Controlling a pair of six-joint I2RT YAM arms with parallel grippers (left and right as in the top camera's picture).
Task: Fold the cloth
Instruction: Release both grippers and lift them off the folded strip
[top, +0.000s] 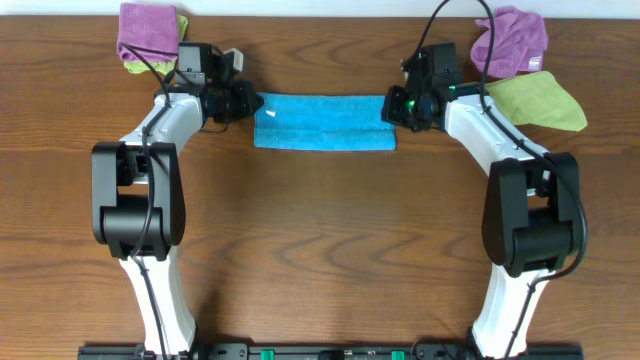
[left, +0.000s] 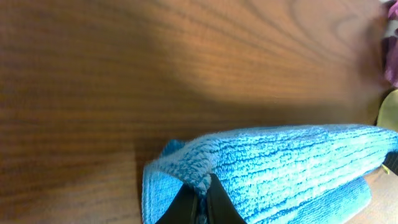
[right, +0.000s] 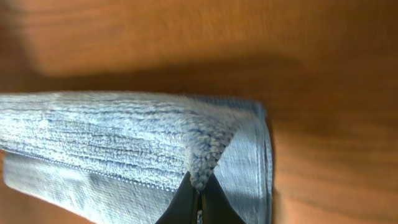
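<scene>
The sky-blue cloth lies as a long folded strip on the wooden table between my two arms, with a small white label near its left end. My left gripper is at its left end, shut on a pinched corner of the cloth; the black fingertips clamp the fabric. My right gripper is at its right end, shut on a corner of the cloth; its fingertips pinch a raised fold.
A purple cloth on a lime-green cloth lies at the back left. Another purple cloth and a lime-green cloth lie at the back right, close behind the right arm.
</scene>
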